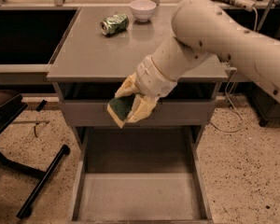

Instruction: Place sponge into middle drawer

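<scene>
Gripper (132, 107) holding straight-edged green and yellow sponge (118, 110) above shallow grey drawer tray (77, 197); on tabletop (91, 55) behind, crushed green can (114, 24) left of white bowl (143, 9).

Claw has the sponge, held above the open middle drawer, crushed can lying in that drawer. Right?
Not quite. The camera view shows the crushed can on the tabletop, beside the white bowl, not in the drawer. The rest stands: the claw holds the sponge above the open middle drawer, whose floor is bare.
</scene>
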Action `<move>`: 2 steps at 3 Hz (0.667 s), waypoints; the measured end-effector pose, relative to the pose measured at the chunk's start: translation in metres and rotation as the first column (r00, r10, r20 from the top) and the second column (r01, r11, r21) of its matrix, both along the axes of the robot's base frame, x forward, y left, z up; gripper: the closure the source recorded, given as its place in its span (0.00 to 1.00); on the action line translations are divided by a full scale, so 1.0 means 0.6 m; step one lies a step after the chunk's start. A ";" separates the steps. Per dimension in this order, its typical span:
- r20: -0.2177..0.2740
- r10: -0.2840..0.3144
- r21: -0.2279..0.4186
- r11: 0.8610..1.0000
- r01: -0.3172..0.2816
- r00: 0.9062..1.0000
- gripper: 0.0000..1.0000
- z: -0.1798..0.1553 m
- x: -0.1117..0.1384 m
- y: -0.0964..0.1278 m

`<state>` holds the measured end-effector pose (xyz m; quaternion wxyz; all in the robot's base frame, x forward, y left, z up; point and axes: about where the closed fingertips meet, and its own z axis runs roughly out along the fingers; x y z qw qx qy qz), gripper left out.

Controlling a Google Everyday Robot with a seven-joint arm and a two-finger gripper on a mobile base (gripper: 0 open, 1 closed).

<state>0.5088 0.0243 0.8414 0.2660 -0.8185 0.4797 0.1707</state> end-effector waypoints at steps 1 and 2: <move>-0.061 -0.093 0.088 0.991 0.098 0.994 1.00 -0.093 -0.008 0.009; -0.110 -0.189 0.143 0.968 0.204 0.976 1.00 -0.172 -0.010 0.018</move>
